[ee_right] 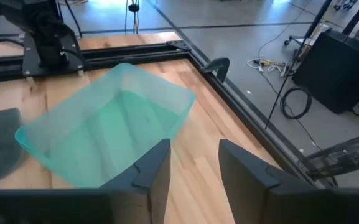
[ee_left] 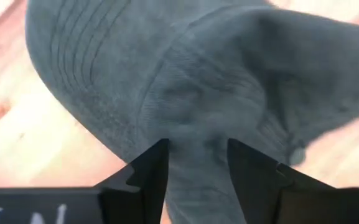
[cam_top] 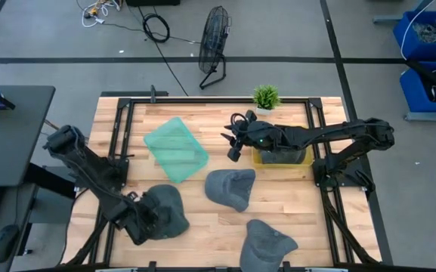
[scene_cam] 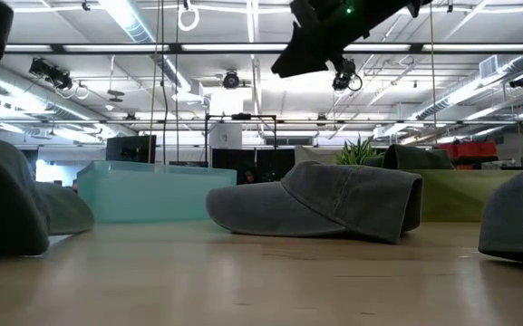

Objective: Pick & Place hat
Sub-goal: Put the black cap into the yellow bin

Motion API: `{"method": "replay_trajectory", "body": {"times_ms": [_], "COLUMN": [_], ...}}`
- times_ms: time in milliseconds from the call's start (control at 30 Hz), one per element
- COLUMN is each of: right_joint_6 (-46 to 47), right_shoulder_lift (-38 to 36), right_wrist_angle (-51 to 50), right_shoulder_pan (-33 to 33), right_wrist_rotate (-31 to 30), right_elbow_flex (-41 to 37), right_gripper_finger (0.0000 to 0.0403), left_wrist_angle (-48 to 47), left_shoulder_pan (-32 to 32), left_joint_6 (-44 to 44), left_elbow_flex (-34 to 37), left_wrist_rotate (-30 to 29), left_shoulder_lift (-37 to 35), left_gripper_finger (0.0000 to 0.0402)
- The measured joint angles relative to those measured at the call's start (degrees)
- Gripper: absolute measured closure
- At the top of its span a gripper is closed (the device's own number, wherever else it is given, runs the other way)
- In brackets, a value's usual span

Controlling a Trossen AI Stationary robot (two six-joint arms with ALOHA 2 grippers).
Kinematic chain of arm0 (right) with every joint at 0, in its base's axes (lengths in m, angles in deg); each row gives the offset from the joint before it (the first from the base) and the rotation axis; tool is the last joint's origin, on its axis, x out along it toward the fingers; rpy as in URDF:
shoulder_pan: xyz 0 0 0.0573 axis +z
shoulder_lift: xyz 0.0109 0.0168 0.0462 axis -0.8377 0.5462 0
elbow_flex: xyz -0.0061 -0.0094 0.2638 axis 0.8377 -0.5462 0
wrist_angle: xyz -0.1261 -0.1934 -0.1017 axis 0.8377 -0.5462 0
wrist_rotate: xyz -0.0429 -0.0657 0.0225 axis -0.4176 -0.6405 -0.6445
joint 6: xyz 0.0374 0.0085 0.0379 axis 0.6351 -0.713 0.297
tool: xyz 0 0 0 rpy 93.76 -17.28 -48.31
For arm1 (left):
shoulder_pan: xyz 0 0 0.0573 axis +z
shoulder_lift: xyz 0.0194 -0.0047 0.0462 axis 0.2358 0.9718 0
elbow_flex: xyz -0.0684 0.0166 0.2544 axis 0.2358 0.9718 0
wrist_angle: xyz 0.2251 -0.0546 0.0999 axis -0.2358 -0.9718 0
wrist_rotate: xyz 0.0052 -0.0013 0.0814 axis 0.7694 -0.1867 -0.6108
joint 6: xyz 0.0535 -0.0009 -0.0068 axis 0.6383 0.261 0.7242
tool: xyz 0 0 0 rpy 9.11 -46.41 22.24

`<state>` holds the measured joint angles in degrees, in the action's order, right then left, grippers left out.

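Three grey caps lie on the wooden table: one at the near left (cam_top: 166, 211), one in the middle (cam_top: 231, 187), resting on its brim and crown (scene_cam: 334, 204), and one at the near edge (cam_top: 267, 243). My left gripper (cam_top: 148, 221) is down at the near-left cap and opening. My right gripper (cam_top: 233, 149) is open and empty. It hangs high above the table (scene_cam: 290, 62), just right of the green bin and beyond the middle cap, and looks toward a translucent green bin (ee_right: 111, 130). My left gripper has a raised fold of the cap's crown (ee_left: 198, 165) between its two fingers (ee_left: 151, 171), close to where the brim meets the crown. It comes from the table's near left side, slanting down. The cap lies on the table (scene_cam: 7, 208).
The translucent green bin (cam_top: 176, 149) stands at the far left centre. A yellow-green bin (cam_top: 282, 157) sits under my right arm, with a small potted plant (cam_top: 265, 97) behind it. A black frame (cam_top: 127, 113) borders the table. Bare wood (cam_top: 202, 219) lies between the caps.
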<state>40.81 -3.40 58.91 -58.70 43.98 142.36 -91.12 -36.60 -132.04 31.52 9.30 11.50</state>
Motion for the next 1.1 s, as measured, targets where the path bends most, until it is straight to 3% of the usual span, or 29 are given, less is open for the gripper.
{"method": "replay_trajectory", "body": {"times_ms": [100, 267, 367, 500, 600, 800, 933, 1100], "right_joint_6": [0.0, 0.4, 0.3, -0.2, -0.5, -3.4, -6.2, -8.6], "right_shoulder_lift": [0.0, 0.0, 0.0, 0.0, 0.0, 0.0, 0.0, 0.0], "right_wrist_angle": [-0.5, -0.5, -0.4, -0.4, 0.4, 6.0, 9.6, 13.2], "right_shoulder_pan": [0.0, 0.0, 0.0, 0.0, 0.0, 0.1, 0.0, 0.0], "right_wrist_rotate": [0.2, 0.2, 0.2, 1.4, 7.4, 19.7, 20.2, 21.2], "right_elbow_flex": [0.0, 0.0, 0.0, 0.0, 0.0, 0.0, 0.0, 0.0], "right_gripper_finger": [0.0265, 0.0271, 0.0273, 0.0273, 0.0275, 0.0290, 0.0296, 0.0294], "left_wrist_angle": [-0.2, -1.0, -0.7, -0.8, -2.4, -18.9, -32.7, -40.5], "left_shoulder_pan": [0.2, 0.2, 0.2, 0.9, 2.1, 5.5, 6.9, 10.1], "left_joint_6": [-3.3, 0.5, 4.3, 7.3, 9.8, 15.4, 19.8, 28.5], "left_elbow_flex": [0.6, 0.6, 0.6, 0.4, -1.1, -13.4, -24.0, -33.1], "left_wrist_rotate": [2.0, 4.0, 4.1, 3.8, 0.7, -1.3, -9.1, -17.1], "left_shoulder_lift": [2.4, 6.1, 7.0, 6.6, 5.1, 3.1, 3.0, 3.0], "left_gripper_finger": [0.0222, 0.0234, 0.0276, 0.0374, 0.0390, 0.0397, 0.0397, 0.0397]}}
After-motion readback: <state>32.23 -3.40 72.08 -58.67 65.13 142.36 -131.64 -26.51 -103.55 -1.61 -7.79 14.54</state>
